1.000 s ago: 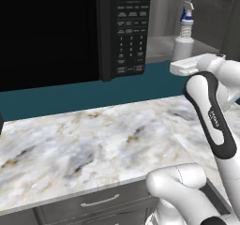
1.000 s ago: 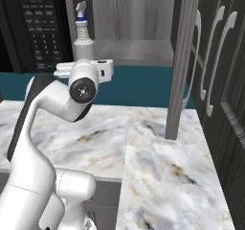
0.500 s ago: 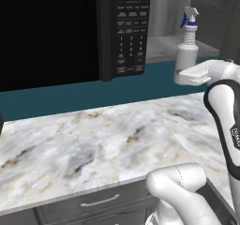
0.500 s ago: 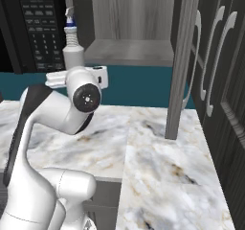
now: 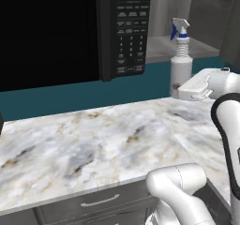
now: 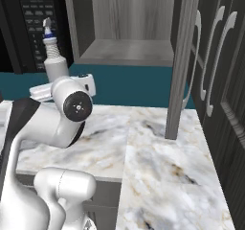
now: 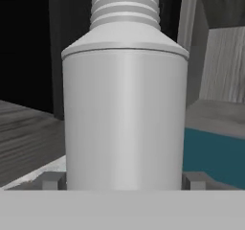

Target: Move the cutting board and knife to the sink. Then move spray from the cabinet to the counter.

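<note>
My gripper [image 7: 123, 180] is shut on the spray [image 7: 124, 114], a pale grey-white bottle that stands upright between the two fingertips [image 7: 52, 180]. From the left base view the spray [image 5: 181, 67], with its white trigger head and blue tip, hangs just above the back of the marble counter [image 5: 93, 144], in front of the teal wall. The gripper [image 5: 183, 90] holds its lower body from the right. In the right base view the spray [image 6: 56, 66] rises over the hand, left of the open cabinet [image 6: 124, 51]. The cutting board, knife and sink are out of view.
A black microwave [image 5: 51, 32] hangs left of the cabinet shelf [image 5: 159, 48]. A grey cabinet post [image 6: 179, 61] comes down onto the counter [image 6: 158, 152]. Tall dark doors with metal handles [image 6: 220, 66] line the right side. Grey drawers [image 5: 98, 201] sit under the counter.
The gripper has carried the spray out of the cabinet, downward and to the left in front of the teal wall, with the grip unchanged.
</note>
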Available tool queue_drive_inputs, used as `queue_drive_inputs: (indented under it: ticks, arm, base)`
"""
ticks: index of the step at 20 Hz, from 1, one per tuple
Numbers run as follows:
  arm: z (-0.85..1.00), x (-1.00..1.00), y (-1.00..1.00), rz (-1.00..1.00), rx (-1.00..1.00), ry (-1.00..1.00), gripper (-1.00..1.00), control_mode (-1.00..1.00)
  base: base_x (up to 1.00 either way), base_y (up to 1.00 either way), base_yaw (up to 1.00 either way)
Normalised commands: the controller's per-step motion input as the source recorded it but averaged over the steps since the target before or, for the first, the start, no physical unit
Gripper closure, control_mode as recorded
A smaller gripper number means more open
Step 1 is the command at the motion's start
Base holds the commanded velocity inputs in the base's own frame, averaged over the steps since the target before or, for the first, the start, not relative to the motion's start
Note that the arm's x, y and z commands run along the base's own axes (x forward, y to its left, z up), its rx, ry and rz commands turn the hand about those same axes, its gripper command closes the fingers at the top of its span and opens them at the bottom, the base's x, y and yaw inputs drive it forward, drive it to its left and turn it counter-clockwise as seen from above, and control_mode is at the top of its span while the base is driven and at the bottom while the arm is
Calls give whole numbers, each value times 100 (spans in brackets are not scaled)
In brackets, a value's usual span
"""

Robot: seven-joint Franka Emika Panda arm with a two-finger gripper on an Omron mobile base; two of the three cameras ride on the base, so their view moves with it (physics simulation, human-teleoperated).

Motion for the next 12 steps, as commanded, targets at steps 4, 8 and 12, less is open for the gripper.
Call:
queue_drive_inputs:
  ticks: [4,8,12]
  arm:
    - [-29,-28,44,0,-6,0,100,-100]
    - [-35,-19,34,0,-4,0,100,-100]
    - [-40,-14,27,0,-2,1,100,-100]
  base:
    - [0,0,0]
    - [0,0,0]
    - [0,0,0]
